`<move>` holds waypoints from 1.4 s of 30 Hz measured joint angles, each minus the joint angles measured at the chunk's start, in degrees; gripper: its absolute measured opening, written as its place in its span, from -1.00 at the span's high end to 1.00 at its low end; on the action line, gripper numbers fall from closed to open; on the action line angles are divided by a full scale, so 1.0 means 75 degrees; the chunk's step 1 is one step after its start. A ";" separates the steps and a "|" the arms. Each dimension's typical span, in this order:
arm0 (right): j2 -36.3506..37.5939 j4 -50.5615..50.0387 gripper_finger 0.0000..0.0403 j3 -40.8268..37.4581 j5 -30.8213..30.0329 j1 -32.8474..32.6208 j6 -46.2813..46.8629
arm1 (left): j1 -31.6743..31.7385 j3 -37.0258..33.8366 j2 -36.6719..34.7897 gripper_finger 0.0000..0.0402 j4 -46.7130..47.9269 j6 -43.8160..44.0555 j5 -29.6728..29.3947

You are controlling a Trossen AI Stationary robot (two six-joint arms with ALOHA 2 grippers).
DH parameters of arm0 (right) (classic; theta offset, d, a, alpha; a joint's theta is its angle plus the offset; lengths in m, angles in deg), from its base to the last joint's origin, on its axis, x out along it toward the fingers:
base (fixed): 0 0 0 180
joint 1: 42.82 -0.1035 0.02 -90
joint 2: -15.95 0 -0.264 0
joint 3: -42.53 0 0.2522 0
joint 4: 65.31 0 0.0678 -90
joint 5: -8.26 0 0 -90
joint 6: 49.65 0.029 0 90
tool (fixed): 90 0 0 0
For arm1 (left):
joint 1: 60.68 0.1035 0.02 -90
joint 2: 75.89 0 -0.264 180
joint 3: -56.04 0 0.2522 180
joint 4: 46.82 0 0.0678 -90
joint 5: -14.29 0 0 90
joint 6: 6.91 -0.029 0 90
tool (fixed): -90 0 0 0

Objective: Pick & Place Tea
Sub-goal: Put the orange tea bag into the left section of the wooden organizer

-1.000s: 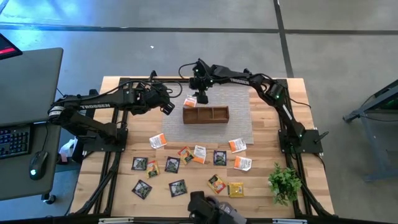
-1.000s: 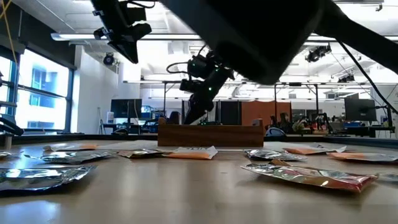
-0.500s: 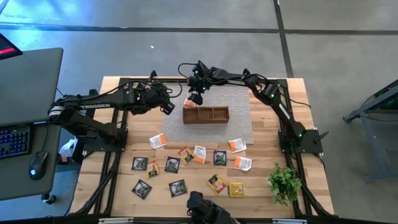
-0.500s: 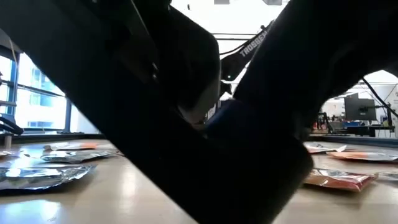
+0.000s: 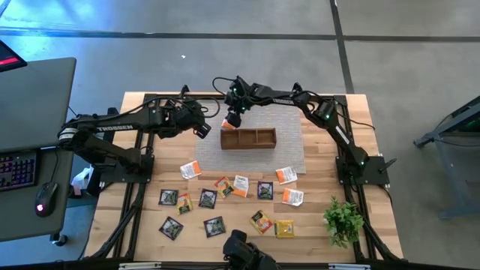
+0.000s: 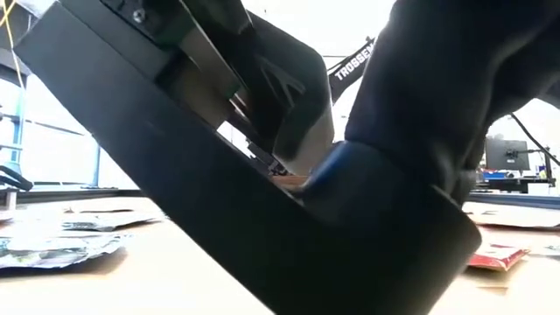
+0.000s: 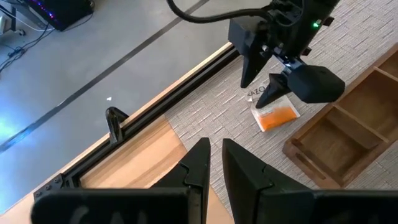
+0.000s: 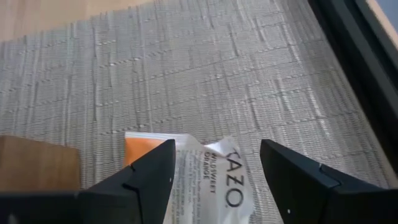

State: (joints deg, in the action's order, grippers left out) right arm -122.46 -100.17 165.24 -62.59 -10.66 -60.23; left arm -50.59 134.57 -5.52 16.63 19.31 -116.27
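Note:
A white-and-orange tea sachet (image 5: 227, 124) (image 7: 273, 113) (image 8: 205, 168) lies flat on the grey mat (image 5: 289, 124), just off the far left corner of the wooden tray (image 5: 248, 148). My right gripper (image 5: 233, 118) (image 7: 264, 90) (image 8: 214, 177) is open and slants down right over it, one finger on each side of the sachet. Whether the fingers touch it I cannot tell. My left gripper (image 5: 202, 130) (image 7: 214, 155) hangs raised to the left of the tray, its fingers almost together with nothing between them. Several more sachets (image 5: 225, 195) lie on the wood nearer the front.
The tray's compartments (image 7: 348, 124) show bare wood. A small green plant (image 5: 343, 220) stands at the near right. A black frame rail (image 7: 186, 68) runs along the mat's far edge. A dark body (image 6: 280, 175) close to the lens blocks most of the low view.
My right gripper has sunk toward the sachet beside the tray's far left corner, shifted a little toward the table's left edge, and rolled about its own axis, staying open. A dark body has come in front of the low camera.

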 joint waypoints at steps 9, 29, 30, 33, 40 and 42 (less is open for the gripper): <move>0.0000 0.0052 -0.05 0.0003 -0.0081 -0.0054 -0.0081 | 0.0000 0.0000 0.0000 0.80 0.0000 0.0002 0.0072; 0.0751 -0.1328 0.90 0.0012 -0.1961 0.0047 0.1612 | 0.0000 0.0000 0.0000 0.80 -0.0006 0.0142 0.0420; 0.0701 -0.1352 0.89 0.0009 -0.1945 0.0044 0.1989 | 0.0000 0.0000 0.0000 0.80 -0.0006 0.0142 0.0417; 0.0653 -0.1301 0.95 0.0006 -0.1587 0.0040 0.2903 | 0.0000 0.0000 0.0000 0.80 -0.0018 0.0148 0.0414; 0.0583 -0.1139 0.97 0.0006 -0.1564 0.0044 0.3928 | 0.0000 0.0000 0.0000 0.80 -0.0006 0.0154 0.0530; 0.0583 -0.1124 0.99 0.0006 -0.1604 0.0046 0.3959 | 0.0000 0.0000 -0.0003 0.80 -0.0006 0.0154 0.0528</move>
State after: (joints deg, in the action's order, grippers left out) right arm -118.09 -108.60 165.28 -74.62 -10.31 -30.54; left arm -50.59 134.57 -5.54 16.58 20.47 -112.31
